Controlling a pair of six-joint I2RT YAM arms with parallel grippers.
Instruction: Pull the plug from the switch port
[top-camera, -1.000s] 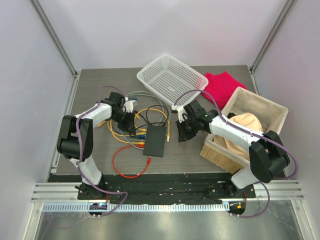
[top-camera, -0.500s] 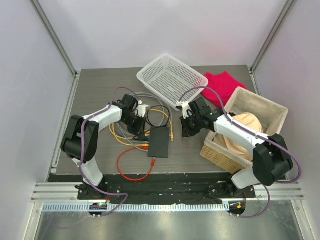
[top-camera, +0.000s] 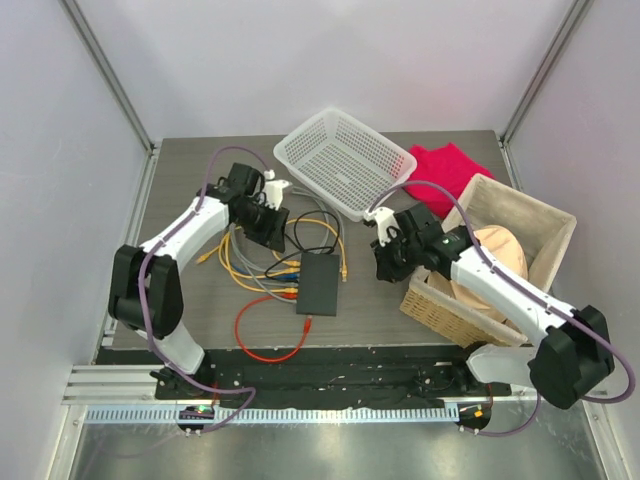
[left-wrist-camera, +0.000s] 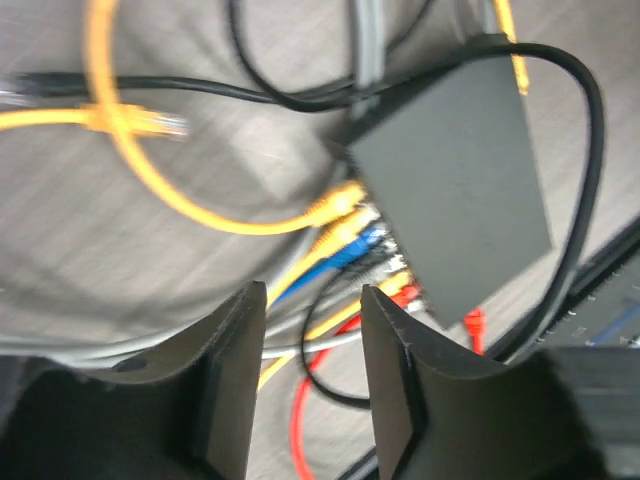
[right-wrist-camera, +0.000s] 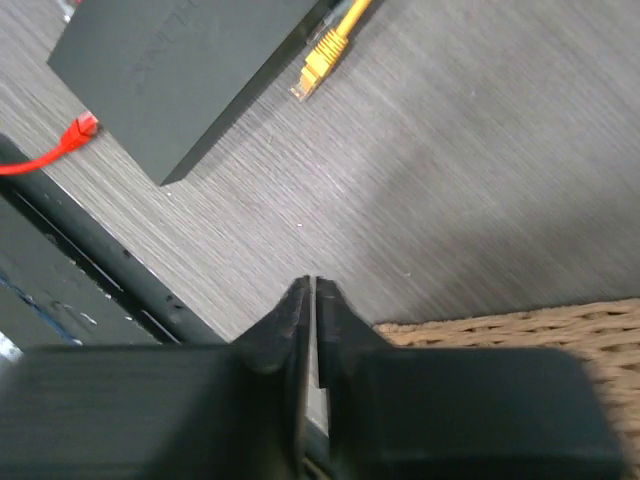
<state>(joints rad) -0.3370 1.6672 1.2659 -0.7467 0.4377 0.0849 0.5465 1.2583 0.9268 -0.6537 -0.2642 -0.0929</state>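
Note:
The black switch (top-camera: 320, 283) lies flat on the table in the top view. Yellow, blue and red plugs (left-wrist-camera: 362, 243) sit in the sockets along its left edge. My left gripper (top-camera: 270, 228) hovers over the cable tangle, behind and left of the switch (left-wrist-camera: 455, 195). In the left wrist view that gripper (left-wrist-camera: 312, 300) stands open, with only cables on the table showing between its fingers (left-wrist-camera: 232, 375). My right gripper (top-camera: 386, 266) is to the right of the switch (right-wrist-camera: 165, 55). It (right-wrist-camera: 308, 292) is shut on nothing above bare table.
A white mesh basket (top-camera: 345, 160) sits at the back, a red cloth (top-camera: 445, 172) to its right. A wicker basket (top-camera: 455, 310) holds a beige hat. Loose yellow plugs (right-wrist-camera: 318, 62) (left-wrist-camera: 150, 122) and a loose red plug (right-wrist-camera: 80, 128) lie near the switch.
My left gripper's jaws have opened and it has drawn back from the switch's socket edge. The right gripper has shifted a little right and up, still shut.

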